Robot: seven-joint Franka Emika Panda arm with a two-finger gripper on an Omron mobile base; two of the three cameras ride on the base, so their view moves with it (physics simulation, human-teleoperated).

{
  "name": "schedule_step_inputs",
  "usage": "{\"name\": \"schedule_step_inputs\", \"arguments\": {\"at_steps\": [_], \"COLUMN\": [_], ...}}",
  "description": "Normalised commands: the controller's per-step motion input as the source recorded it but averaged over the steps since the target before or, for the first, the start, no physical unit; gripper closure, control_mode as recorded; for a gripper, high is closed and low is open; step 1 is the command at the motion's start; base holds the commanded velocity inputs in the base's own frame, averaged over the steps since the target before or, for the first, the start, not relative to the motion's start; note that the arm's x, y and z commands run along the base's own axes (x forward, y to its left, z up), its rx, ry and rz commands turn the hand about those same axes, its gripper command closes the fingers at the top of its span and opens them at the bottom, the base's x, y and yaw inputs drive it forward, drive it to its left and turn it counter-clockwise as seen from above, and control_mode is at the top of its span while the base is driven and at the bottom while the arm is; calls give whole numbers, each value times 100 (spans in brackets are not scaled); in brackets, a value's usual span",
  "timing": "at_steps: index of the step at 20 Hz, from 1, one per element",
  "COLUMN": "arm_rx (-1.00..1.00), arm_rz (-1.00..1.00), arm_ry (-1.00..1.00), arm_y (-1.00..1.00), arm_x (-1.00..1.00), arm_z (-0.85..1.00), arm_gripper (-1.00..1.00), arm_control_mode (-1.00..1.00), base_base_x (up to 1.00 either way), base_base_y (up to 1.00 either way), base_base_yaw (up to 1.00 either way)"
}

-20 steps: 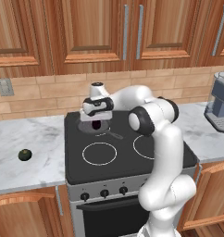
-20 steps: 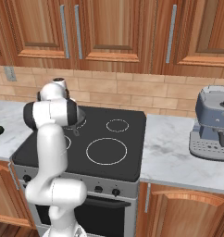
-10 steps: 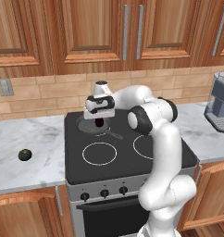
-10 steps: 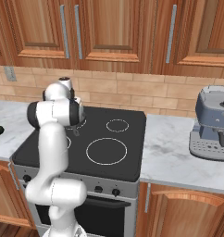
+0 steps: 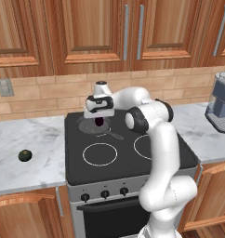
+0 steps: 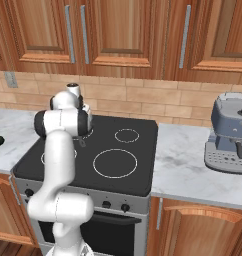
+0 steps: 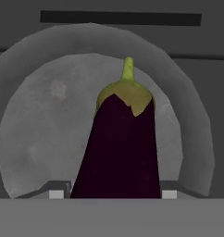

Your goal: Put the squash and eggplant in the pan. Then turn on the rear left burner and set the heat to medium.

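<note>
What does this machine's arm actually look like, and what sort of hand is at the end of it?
The arm is a chain of smooth, rounded, glossy white segments with dark grey rings at the joints, rising from a bulky white base. Its hand is a boxy white block with a dark band and two small grey fingers. No loose cables or markings are visible.

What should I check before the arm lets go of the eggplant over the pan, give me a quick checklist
1. Eggplant held in the gripper: ok.
2. Eggplant above the pan, pan floor behind it in the hand view: ok.
3. Pan on the stove, at the rear left: ok.
4. Pan floor free of other items: ok where visible.
5. Height above the pan low enough to drop: cannot tell.
6. Squash in the pan: not ok, it sits on the counter left of the stove.
</note>
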Motion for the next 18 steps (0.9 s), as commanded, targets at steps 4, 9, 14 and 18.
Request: {"name": "schedule_step_inputs", "arguments": {"at_steps": [4,9,14,18], "arm_rx": [0,0,0,0], "arm_rz": [0,0,0,0], "arm_ry": [2,0,0,1], "arm_y": [0,0,0,0], "arm_x": [6,0,0,0], "arm_z": [-13,-16,-17,-24], "arm_gripper": [100,100,100,100], "arm_control_mode": [-100,-100,-100,-100], "base_base_x": [0,0,0,0], "base_base_y": [0,0,0,0], "base_base_yaw": [0,0,0,0]}}
